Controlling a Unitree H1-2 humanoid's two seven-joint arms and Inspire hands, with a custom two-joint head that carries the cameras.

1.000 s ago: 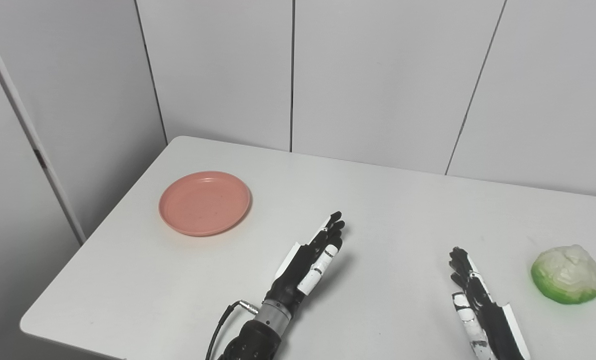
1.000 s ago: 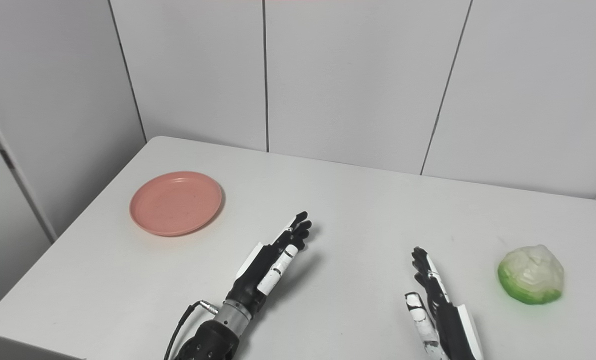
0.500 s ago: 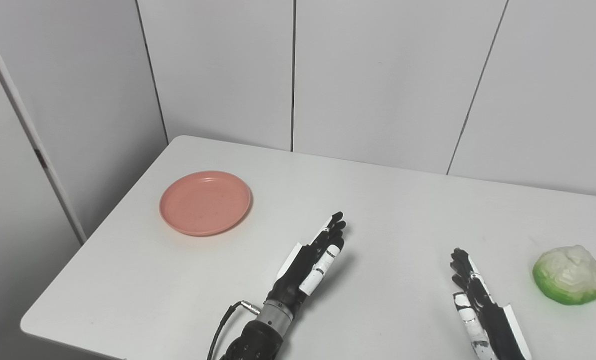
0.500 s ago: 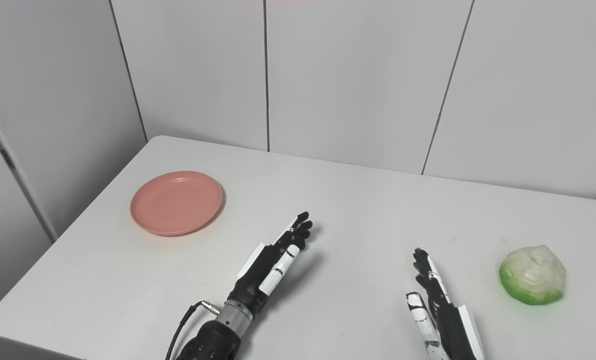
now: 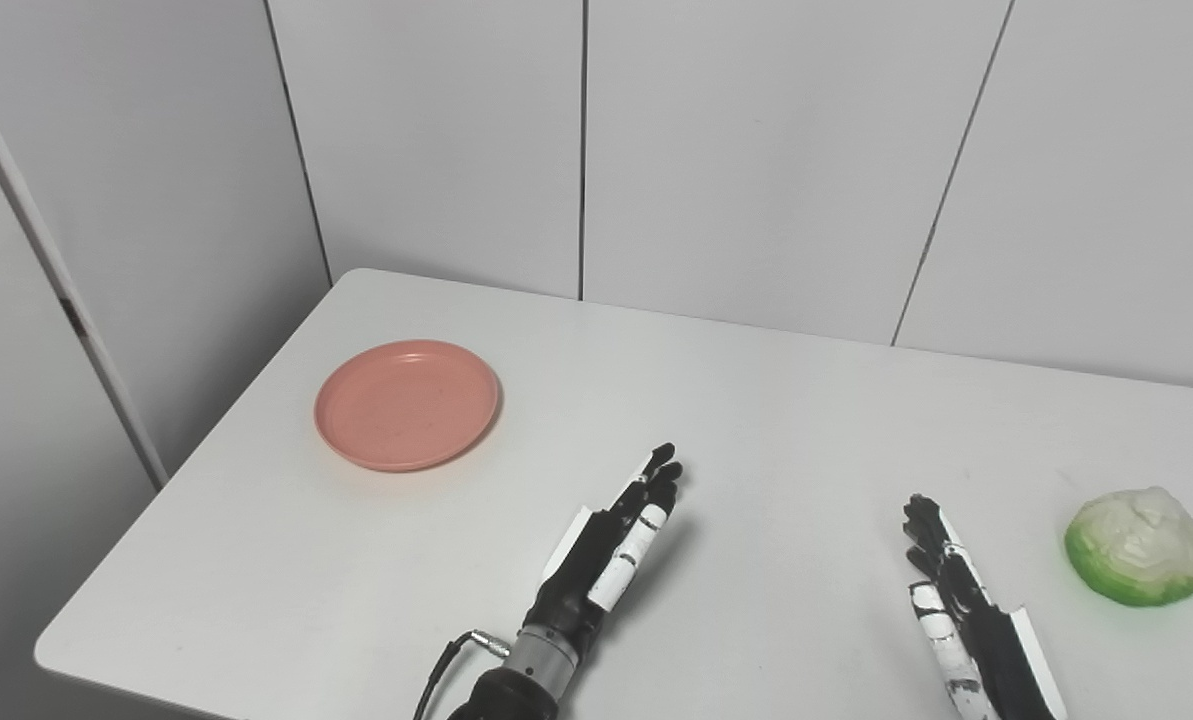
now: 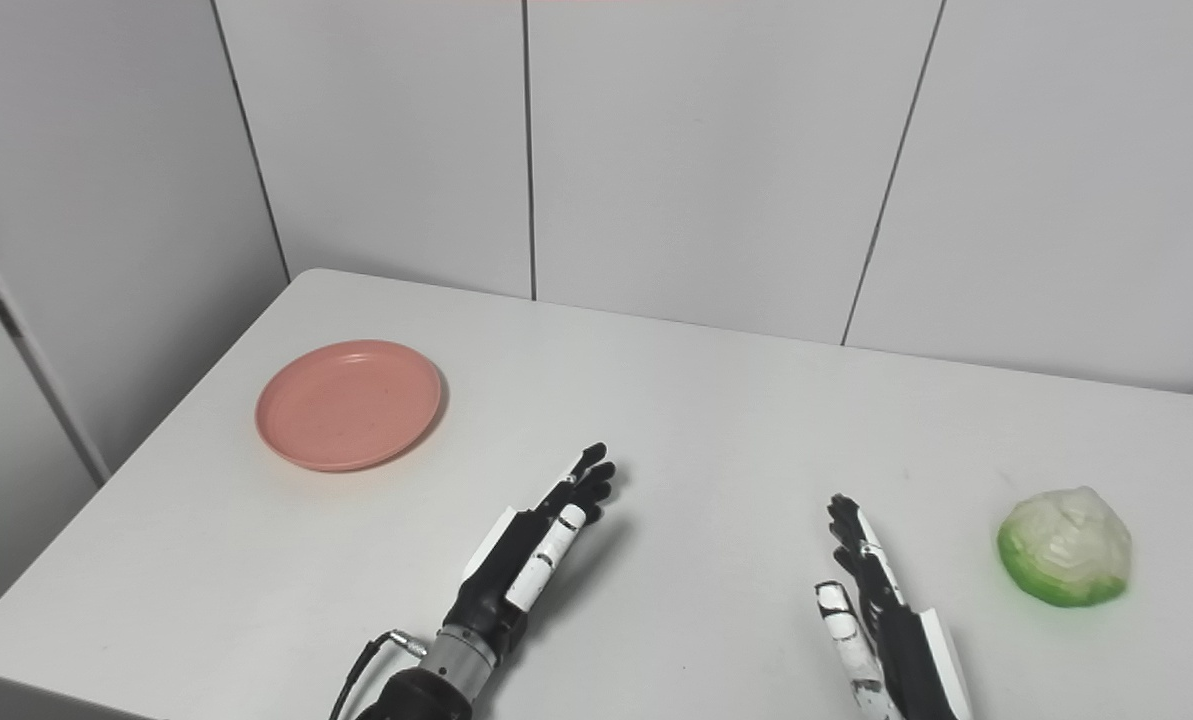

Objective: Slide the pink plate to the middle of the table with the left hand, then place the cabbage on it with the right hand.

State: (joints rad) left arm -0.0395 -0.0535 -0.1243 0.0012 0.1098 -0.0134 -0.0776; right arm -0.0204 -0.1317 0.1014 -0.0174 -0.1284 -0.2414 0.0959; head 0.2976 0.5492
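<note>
The plate [image 5: 407, 404] lies at left of centre on the table [image 5: 786, 400]; the cabbage [image 5: 1135, 546] sits at far right. Both hands, left [image 5: 611, 545] and right [image 5: 961, 618], are flat with fingers extended (grasping nothing), low in frame.

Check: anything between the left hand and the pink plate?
Nothing: only bare white table between the left hand and pink plate, in both eye views.
</note>
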